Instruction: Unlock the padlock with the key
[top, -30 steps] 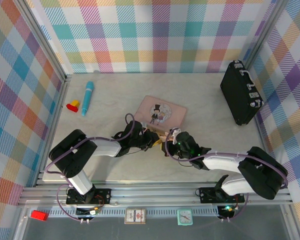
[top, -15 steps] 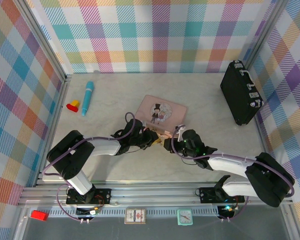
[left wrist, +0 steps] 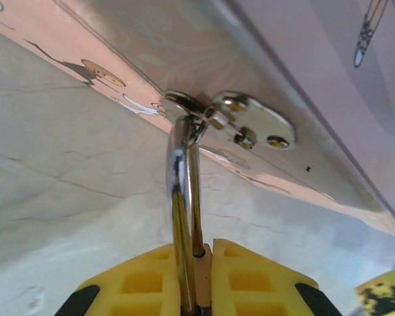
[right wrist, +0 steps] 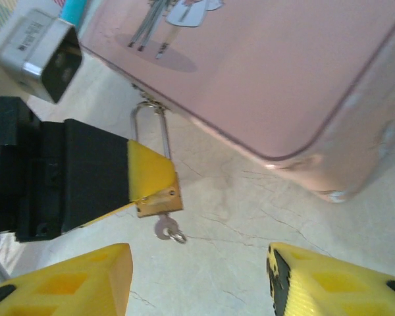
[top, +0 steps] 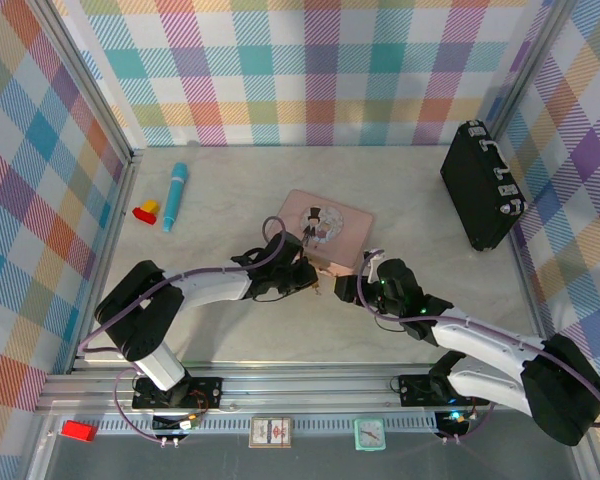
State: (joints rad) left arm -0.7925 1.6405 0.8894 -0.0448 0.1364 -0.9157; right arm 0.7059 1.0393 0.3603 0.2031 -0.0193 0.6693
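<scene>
centrally, the padlock (right wrist: 159, 201) hung at the near edge of the pink tin (right wrist: 263, 72), its shackle (left wrist: 182, 197) threaded through the tin's hasp (left wrist: 253, 125). the key (right wrist: 166, 229) sat in the keyhole on the underside of the brass body, with its small head and ring protruding close to the desk (right wrist: 250, 217). the left tool (left wrist: 201, 280) was clenched on the padlock body, a yellow pad on either face, with the shackle pointing away from the wrist. the right tool (right wrist: 197, 276) stood released, its two yellow fingers spread well apart and grasping nothing. it was near the key but apart from it, and the key head lay ahead of the gap. whether the shackle had sprung free of the body could not be told, as one leg was hidden behind the left tool's pad.

judged step: the key was seated and the right tool had just opened and backed off from it. the next move would call for the left tool to open and let go of the padlock. an off-centre pinch would likely slip off so small a head or tug the key out.
</scene>
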